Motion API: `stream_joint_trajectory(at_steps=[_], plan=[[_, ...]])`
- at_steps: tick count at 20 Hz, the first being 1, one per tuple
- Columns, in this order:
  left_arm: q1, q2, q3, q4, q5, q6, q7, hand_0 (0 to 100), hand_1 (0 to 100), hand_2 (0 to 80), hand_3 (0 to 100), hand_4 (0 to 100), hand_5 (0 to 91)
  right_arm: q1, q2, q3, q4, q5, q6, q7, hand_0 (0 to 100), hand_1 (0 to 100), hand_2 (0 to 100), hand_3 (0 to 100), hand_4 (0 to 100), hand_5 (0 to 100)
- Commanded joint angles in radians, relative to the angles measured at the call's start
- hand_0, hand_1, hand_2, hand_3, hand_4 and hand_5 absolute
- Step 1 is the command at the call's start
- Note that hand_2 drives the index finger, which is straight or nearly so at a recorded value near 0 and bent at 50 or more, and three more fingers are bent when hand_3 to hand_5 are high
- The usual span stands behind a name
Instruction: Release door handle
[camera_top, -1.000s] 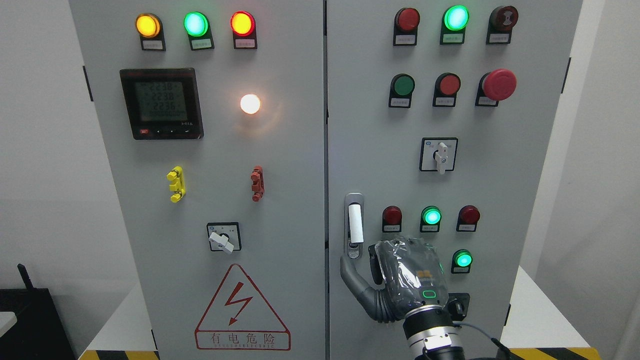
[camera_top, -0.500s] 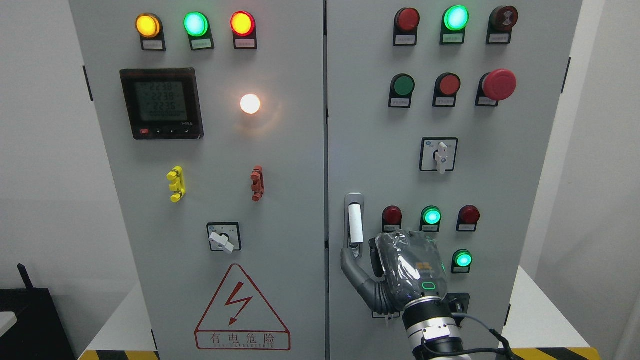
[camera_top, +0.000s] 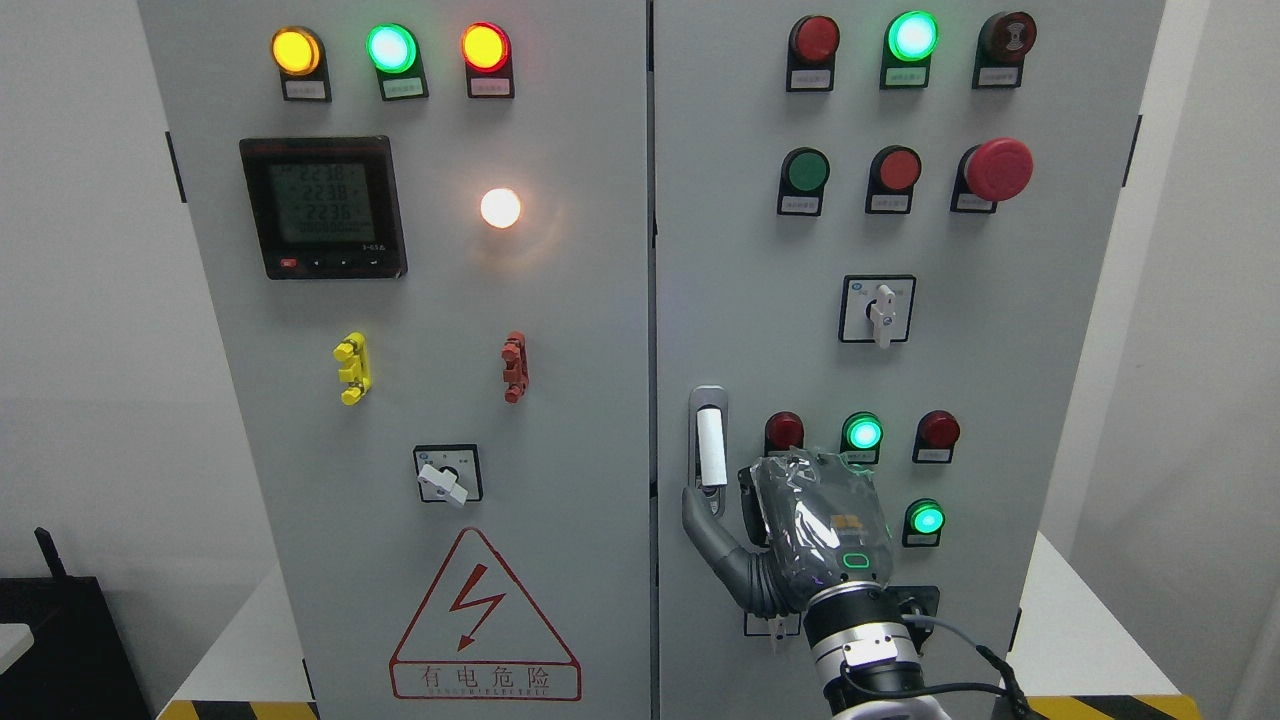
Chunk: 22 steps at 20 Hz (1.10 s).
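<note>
A: What sits nearest the camera?

B: The right hand (camera_top: 815, 535), wrapped in clear film, rises from the bottom edge right of the middle, its back turned to the camera. A grey thumb (camera_top: 705, 520) reaches up and left, its tip at the lower end of the door handle (camera_top: 709, 448). The other fingers are hidden behind the palm, so nobody can tell whether they are spread or curled.

A: And the handle itself?

B: It stands upright on the right door (camera_top: 1010, 420), close to the seam (camera_top: 652, 380) between the two doors, a white grip in a metal frame. Whether the thumb touches it or only overlaps it cannot be told.

A: What lies around it on that door?

B: Just right of the hand glow two green lamps (camera_top: 863, 434), with dark red ones beside them. Higher up sit a rotary switch (camera_top: 879, 310) and a big red mushroom button (camera_top: 997, 168).

A: And the left door (camera_top: 580, 330)?

B: It carries a warning triangle (camera_top: 484, 620) low down, a meter display (camera_top: 325, 205) higher, and yellow, green and red lamps along the top.
</note>
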Motion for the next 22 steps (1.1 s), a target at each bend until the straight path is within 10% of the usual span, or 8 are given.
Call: stream_joint_trajectory(at_steps=[1, 22], plan=[[-0.026, 0.000, 0.017, 0.000, 0.000, 0.000, 0.001, 12, 39, 0.0, 0, 0, 0.0, -0.009, 0.001, -0.007, 0.019, 0.000, 0.001, 0.000, 49, 9, 98, 100, 100, 100], [-0.026, 0.000, 0.017, 0.000, 0.000, 0.000, 0.001, 12, 39, 0.0, 0, 0, 0.0, 0.004, 0.006, -0.043, -0.001, -0.009, 0.007, -0.002, 58, 7, 98, 100, 100, 100]])
